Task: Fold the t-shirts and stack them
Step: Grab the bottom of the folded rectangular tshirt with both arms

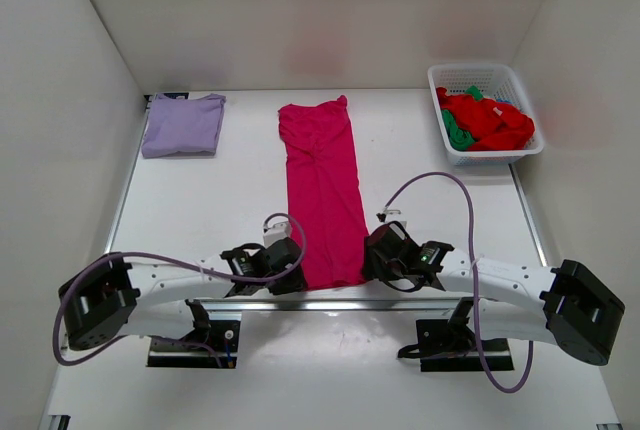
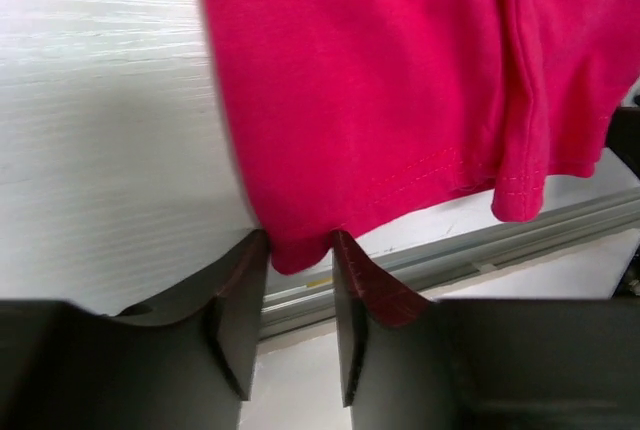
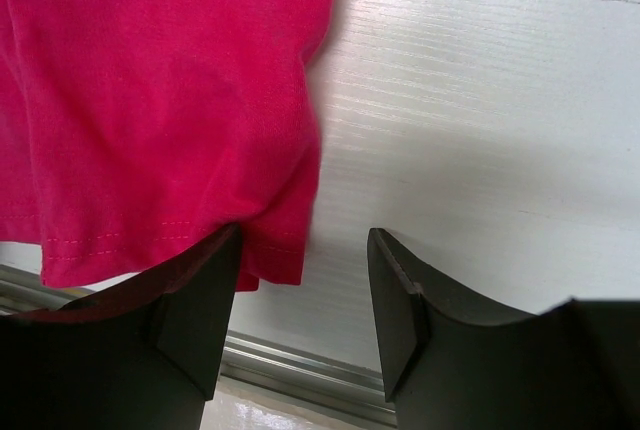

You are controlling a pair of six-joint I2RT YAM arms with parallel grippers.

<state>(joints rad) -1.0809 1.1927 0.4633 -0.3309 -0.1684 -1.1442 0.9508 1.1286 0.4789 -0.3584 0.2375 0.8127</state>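
The magenta-pink t-shirt point(image 1: 322, 190) lies as a long narrow strip down the middle of the table, its hem at the near edge. My left gripper point(image 1: 291, 268) is open at the hem's left corner; in the left wrist view point(image 2: 300, 248) that corner of the shirt point(image 2: 400, 80) sits between the fingertips. My right gripper point(image 1: 371, 258) is half open at the hem's right corner; in the right wrist view point(image 3: 304, 250) the shirt point(image 3: 150, 100) overlaps the left finger point(image 3: 195, 300). A folded pale lavender t-shirt point(image 1: 183, 124) lies at the far left.
A white lattice basket point(image 1: 478, 72) at the far right holds red cloth point(image 1: 492, 120) and green cloth point(image 1: 455, 132). A metal rail point(image 1: 330, 302) runs along the table's near edge just on the near side of both grippers. White walls enclose the table.
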